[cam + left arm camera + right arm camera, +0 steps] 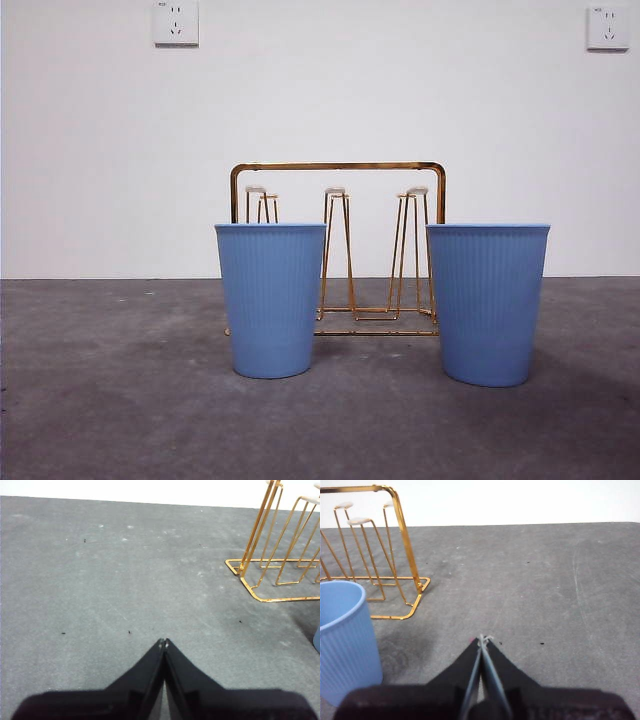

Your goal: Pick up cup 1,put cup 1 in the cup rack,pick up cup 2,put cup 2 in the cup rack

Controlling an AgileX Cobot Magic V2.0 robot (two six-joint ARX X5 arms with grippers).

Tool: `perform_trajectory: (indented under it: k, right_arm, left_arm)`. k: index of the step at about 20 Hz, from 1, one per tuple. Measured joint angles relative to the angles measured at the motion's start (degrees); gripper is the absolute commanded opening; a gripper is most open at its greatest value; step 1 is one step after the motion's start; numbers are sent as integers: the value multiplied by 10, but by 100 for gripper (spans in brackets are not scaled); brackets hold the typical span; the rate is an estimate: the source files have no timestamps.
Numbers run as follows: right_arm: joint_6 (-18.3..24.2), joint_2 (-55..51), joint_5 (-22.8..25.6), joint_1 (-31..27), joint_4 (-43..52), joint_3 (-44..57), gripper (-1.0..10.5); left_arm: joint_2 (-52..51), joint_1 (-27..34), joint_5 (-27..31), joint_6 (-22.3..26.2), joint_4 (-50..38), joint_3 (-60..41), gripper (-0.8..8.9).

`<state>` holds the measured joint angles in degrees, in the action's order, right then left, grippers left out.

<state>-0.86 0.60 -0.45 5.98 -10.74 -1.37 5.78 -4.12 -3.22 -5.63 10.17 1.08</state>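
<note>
Two matching blue ribbed cups sat upright and mouth-up on the grey table, both empty as far as I could tell. The left cup and the right cup stood well apart, each overlapping one end of the cup rack behind them. The rack was gold wire, with an arched rectangular handle and thin hairpin pegs with pale tips, all bare.

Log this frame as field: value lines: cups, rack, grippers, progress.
cups: two blue ribbed cups, left cup and right cup, both upright on the table
rack: gold wire rack behind and between them, pegs bare
left gripper: shut, holding nothing, over bare table
right gripper: shut, holding nothing, beside right cup
progress: no cup racked yet
</note>
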Motion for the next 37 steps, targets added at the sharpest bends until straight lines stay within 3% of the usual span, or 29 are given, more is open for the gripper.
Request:
perform_trajectory:
  k: [4, 8, 12, 18, 30, 37]
  right_arm:
    - [-2, 0, 0, 0, 8, 0, -6]
    - [-62, 0, 0, 0, 9, -14, -11]
    - [-90, 25, 0, 0, -9, -96, -12]
    - [-94, 118, -16, 0, -128, -244, -12]
    - [-23, 316, -138, 0, -404, -531, -11]
    - [35, 385, -189, 0, -529, -619, -11]
  left_arm:
    - [0, 0, -23, -8, 0, 0, -6]
    - [1, 0, -60, -41, 13, 25, -7]
    - [14, 0, -91, -64, 57, 101, -7]
    - [69, 0, -167, -76, 123, 217, -7]
    - [186, 0, -312, -74, 267, 405, -7]
    - [241, 0, -345, -30, 372, 476, -7]
